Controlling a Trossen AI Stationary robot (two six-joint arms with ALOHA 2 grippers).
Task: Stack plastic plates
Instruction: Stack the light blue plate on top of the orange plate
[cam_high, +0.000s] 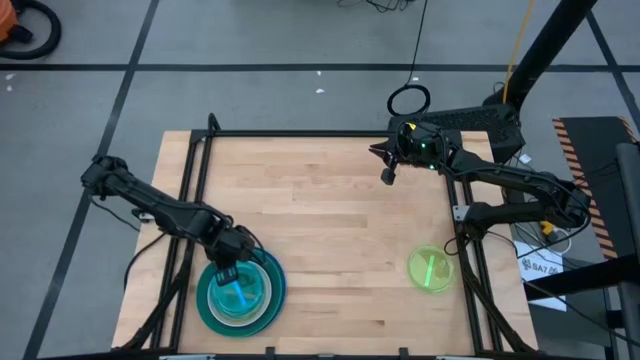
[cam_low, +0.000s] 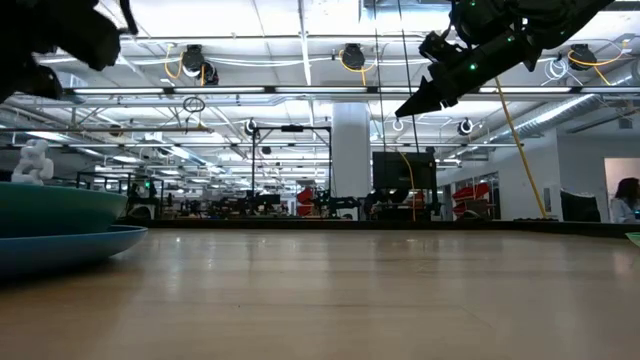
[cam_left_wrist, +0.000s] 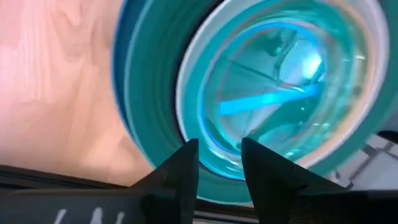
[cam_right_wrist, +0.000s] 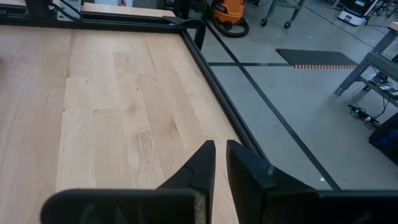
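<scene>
Blue and teal plates (cam_high: 240, 292) sit stacked at the table's (cam_high: 330, 220) near left, the left gripper (cam_high: 226, 268) just above, fingers parted, nothing held. Light, stiff and slick, they seem best pinched by the rim. Near right lies the green plate (cam_high: 431, 269); the right gripper (cam_high: 387, 176) hovers far back, nearly shut, empty.

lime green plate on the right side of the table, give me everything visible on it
The small round lime green translucent plastic plate lies flat on the wooden table, near its right edge on the right arm's side. A brighter green streak shows across its middle. It sits alone, apart from the stack of plates at the left. Nothing touches it but the tabletop; neither claw is near it.
</scene>
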